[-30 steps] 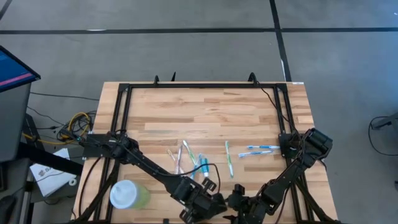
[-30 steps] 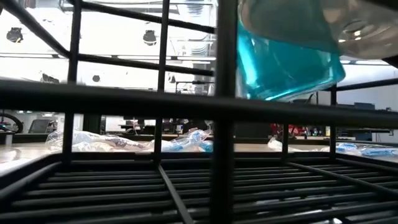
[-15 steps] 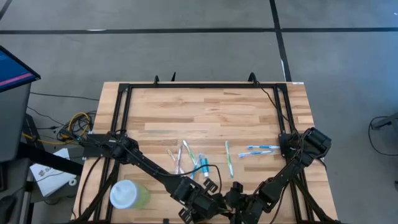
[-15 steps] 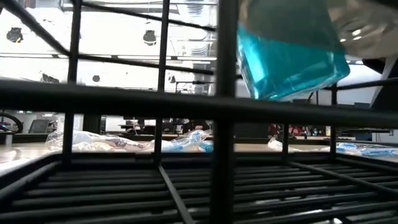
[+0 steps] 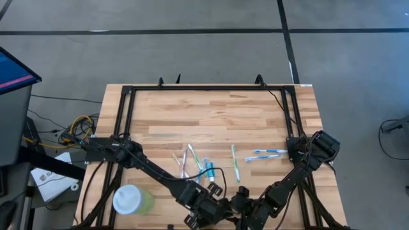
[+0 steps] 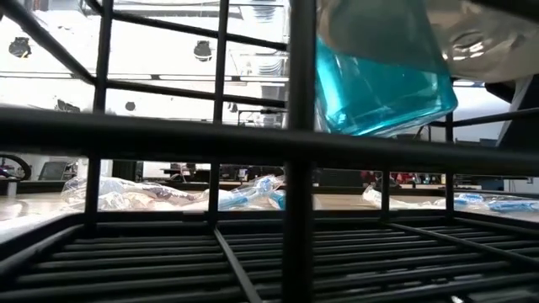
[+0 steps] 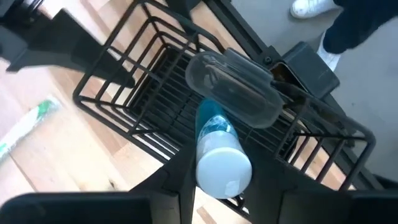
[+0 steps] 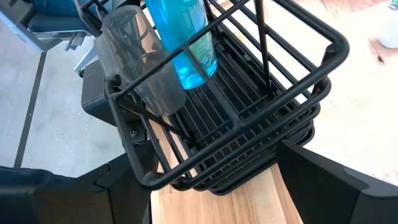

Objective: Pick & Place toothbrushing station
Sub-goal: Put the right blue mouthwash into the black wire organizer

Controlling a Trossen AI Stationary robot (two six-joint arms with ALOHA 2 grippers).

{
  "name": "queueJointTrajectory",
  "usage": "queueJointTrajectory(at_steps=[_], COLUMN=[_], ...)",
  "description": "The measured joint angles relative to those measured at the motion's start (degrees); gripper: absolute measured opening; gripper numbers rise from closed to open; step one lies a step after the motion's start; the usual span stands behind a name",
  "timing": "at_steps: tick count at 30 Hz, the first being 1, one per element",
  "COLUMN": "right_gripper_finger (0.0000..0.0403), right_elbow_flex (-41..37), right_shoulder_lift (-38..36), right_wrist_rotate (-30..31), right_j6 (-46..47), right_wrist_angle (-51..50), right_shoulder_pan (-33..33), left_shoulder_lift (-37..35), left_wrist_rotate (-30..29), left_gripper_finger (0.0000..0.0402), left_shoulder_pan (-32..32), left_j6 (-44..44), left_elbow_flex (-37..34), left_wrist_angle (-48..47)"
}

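My left gripper (image 7: 224,183) is shut on a bottle of blue liquid (image 8: 183,37) with a white cap and holds it over a black wire basket (image 8: 267,124) at the table's near edge. A clear rounded container (image 8: 140,62) leans over the basket's rim beside the bottle. My right gripper (image 8: 211,186) is open, its fingers wide apart on either side of the basket's near wall; I cannot tell whether they touch it. Toothbrushes (image 5: 235,163) and small teal tubes (image 5: 209,169) lie flat on the wooden table. My left gripper pinches the bottle at its cap end (image 7: 224,171) between its two fingers, one on each side of the white cap. The fingers slant steeply down from above. The bottle hangs tilted below them, its blue lower part (image 6: 379,80) inside the basket's upper rim, clear of the basket floor.
A pale green cup with a white round lid (image 5: 131,199) stands at the table's near left. More toothbrushes lie at the right (image 5: 265,153) and centre (image 5: 188,160). A black frame (image 5: 208,88) runs around the table. A person's shoes show beyond the basket (image 7: 311,7).
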Motion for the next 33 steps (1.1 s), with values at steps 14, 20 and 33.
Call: queueJointTrajectory(at_steps=[14,20,33], right_gripper_finger=[0.0312,0.0312,0.0312], right_elbow_flex=[0.0,0.0,-0.07], right_shoulder_lift=[0.0,0.0,0.0], right_wrist_rotate=[-0.15,-0.39,-3.58], right_j6=[0.02,0.02,-0.41], right_wrist_angle=[0.2,0.96,2.14], right_shoulder_pan=[0.0,-0.38,-1.77], left_shoulder_lift=[-0.01,0.01,2.11], left_wrist_rotate=[6.26,7.58,6.48], left_gripper_finger=[0.0097,0.0097,0.0097], left_shoulder_pan=[1.23,1.25,1.17], left_j6=[-29.08,-39.81,-41.84], left_elbow_flex=[0.0,-0.04,0.16], left_wrist_angle=[-2.63,-2.16,-1.62])
